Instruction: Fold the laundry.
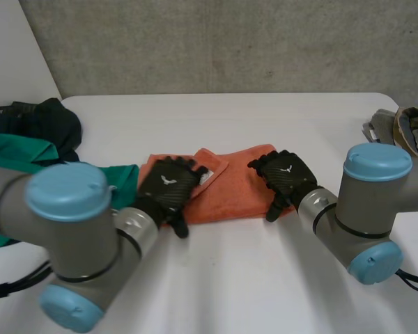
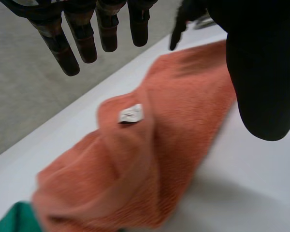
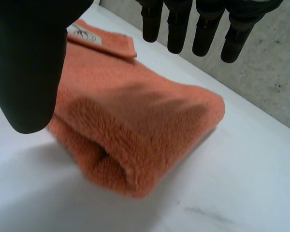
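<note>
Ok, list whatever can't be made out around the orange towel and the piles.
- Head view: the left hand covers the left end of the orange towel.
- Head view: the left arm hides part of the green cloth.
- Head view: the grey pile is cut off by the picture's edge.
- Left wrist view: the white tag is too blurred to read.

towel 1 | green cloth 1 | dark garment 1 | grey pile 1

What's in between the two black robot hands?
In the head view, the orange towel lies between the left hand and right hand, its white tag showing.
</note>
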